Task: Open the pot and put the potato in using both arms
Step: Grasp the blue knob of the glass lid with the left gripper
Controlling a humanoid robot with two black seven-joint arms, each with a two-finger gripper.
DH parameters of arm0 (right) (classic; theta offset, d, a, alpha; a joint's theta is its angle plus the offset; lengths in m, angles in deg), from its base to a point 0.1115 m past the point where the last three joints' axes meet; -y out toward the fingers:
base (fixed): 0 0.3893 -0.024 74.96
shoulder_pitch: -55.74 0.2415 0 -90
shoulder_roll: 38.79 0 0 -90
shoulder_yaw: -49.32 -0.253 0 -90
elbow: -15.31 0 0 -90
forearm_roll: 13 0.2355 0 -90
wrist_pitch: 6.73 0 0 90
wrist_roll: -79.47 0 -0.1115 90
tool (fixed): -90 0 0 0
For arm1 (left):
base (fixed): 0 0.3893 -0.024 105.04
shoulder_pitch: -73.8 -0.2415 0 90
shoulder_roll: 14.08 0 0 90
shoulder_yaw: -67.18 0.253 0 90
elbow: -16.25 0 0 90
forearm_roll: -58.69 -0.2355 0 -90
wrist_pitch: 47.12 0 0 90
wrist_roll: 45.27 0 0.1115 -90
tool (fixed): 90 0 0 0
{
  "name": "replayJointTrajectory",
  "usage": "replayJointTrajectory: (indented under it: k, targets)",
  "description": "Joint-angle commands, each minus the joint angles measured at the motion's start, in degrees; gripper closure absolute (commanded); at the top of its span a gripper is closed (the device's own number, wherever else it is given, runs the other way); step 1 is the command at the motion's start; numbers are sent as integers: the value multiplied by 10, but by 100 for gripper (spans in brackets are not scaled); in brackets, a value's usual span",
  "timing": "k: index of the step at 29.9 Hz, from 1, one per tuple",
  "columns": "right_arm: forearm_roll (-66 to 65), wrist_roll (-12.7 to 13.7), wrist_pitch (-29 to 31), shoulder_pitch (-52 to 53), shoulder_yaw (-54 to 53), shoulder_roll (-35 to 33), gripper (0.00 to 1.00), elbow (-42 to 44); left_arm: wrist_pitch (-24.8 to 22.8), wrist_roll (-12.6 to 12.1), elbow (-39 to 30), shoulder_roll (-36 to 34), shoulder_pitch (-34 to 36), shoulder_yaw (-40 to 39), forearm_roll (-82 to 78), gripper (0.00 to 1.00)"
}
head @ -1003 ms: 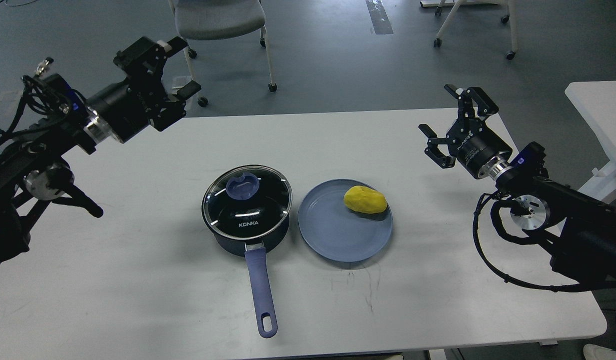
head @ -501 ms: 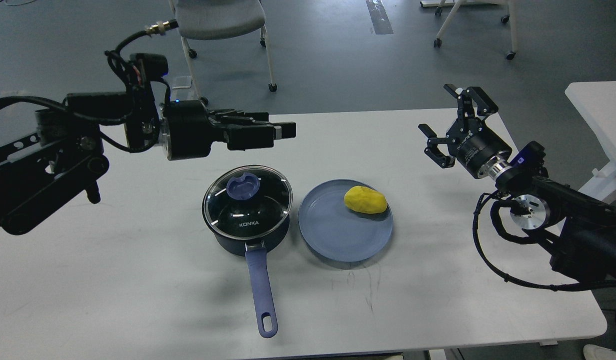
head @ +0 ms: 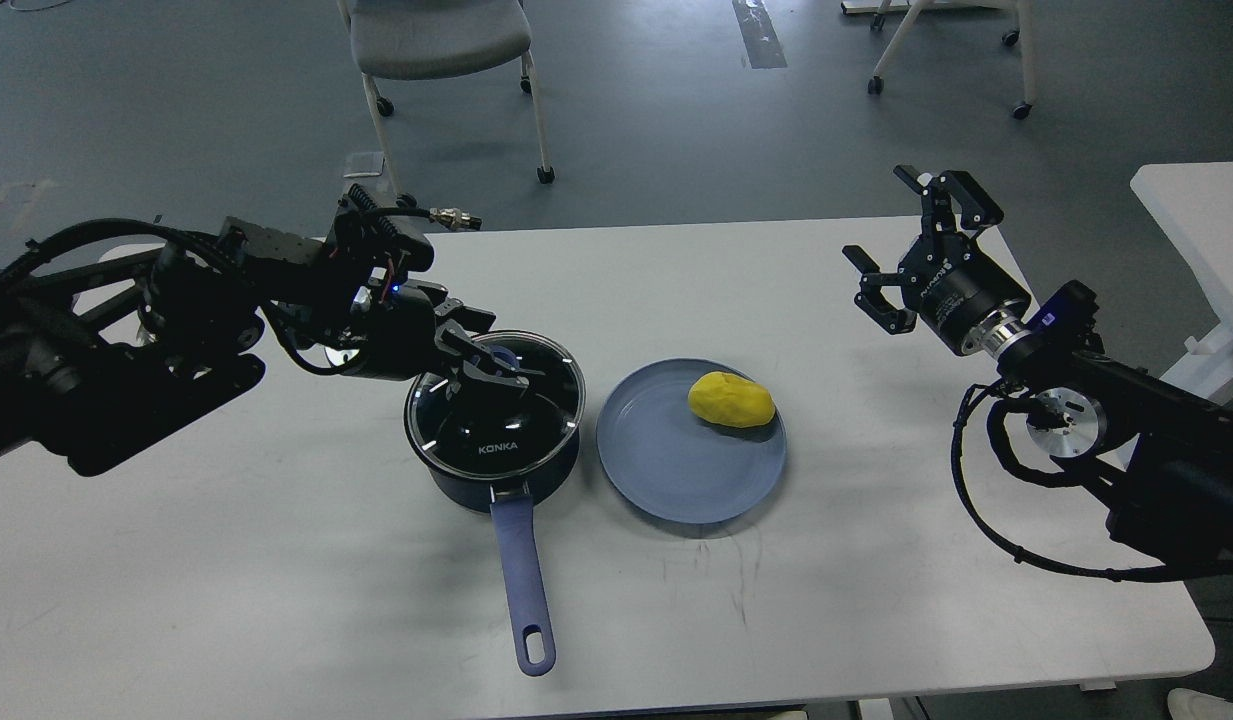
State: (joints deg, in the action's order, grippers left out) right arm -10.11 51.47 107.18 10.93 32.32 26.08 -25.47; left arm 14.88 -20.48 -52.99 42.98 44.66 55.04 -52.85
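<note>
A dark pot (head: 496, 465) with a glass lid (head: 541, 405) and a long blue handle (head: 527, 575) stands mid-table. The lid's blue knob (head: 509, 356) is partly covered by my left gripper (head: 488, 362). That gripper reaches in from the left, and its fingers sit apart on either side of the knob. A yellow potato (head: 731, 399) lies at the far right of a blue plate (head: 666, 470), which is just right of the pot. My right gripper (head: 874, 212) is open and empty. It hovers above the table's right side, well clear of the plate.
The white table (head: 276, 560) has its front edge near the bottom of the view. A grey chair (head: 436, 40) stands behind the table, and another white table (head: 1196, 220) is at the far right. Cables hang off my right arm (head: 1076, 400).
My left arm has swung in from the upper left and dropped onto the pot lid, its fingers now around the knob. The right gripper has barely shifted. Pot, plate and potato have not moved.
</note>
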Motion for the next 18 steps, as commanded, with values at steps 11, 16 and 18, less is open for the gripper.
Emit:
replayJointTrajectory:
  k: [11, 16, 18]
  targets:
    - [0, 0, 0, -4, 0, -6, 0, -1, 0, 0, 1, -4, -17, 2, -7, 6]
    - [0, 0, 1, -5, 0, -6, 0, -1, 0, 0, 1, -5, -20, 2, -7, 27]
    - [0, 0, 0, -5, 0, -5, 0, -1, 0, -1, 1, -7, -21, 2, -7, 39]
